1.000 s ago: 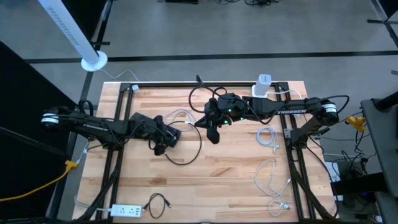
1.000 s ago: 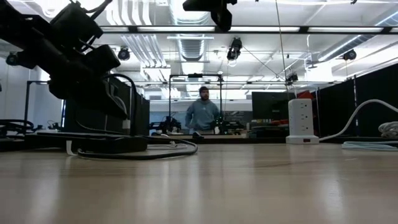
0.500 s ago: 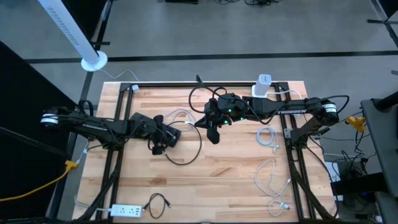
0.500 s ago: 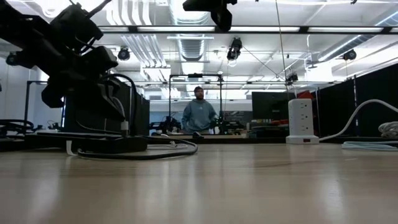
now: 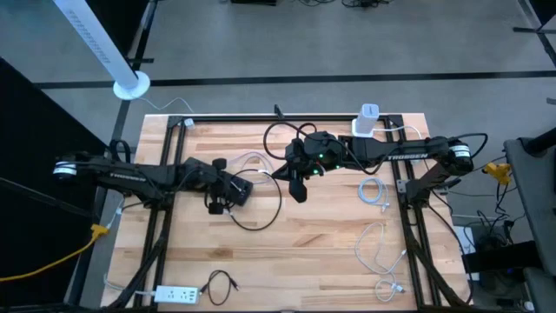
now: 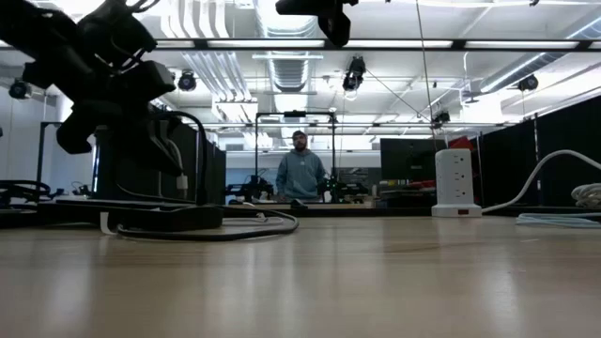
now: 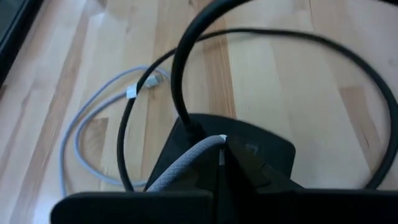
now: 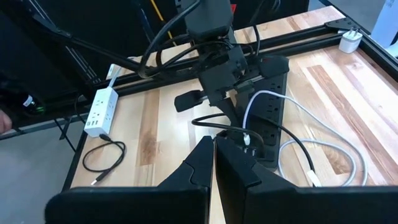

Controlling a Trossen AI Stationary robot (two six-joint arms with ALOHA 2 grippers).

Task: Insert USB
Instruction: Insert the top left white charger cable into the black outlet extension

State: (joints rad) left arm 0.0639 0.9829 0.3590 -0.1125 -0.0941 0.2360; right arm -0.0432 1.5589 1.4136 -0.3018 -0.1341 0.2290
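Your left gripper (image 5: 219, 203) has its fingers closed on a grey cable (image 7: 180, 169) over the black power strip (image 8: 268, 118); your right gripper (image 5: 298, 189) hovers mid-counter, fingers closed, empty.

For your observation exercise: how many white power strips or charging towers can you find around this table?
2. A flat white power strip lies at the table's near-left corner; a white charging tower stands at the far edge, right of centre. Others may be hidden.

My left claw (image 5: 222, 196) drew back a little along the desk (image 5: 321, 252), away from my right claw, and lifted higher above the black power strip (image 6: 164, 218) beneath it. Far behind my left claw, the person (image 6: 301, 175) shifted slightly sideways in the room.
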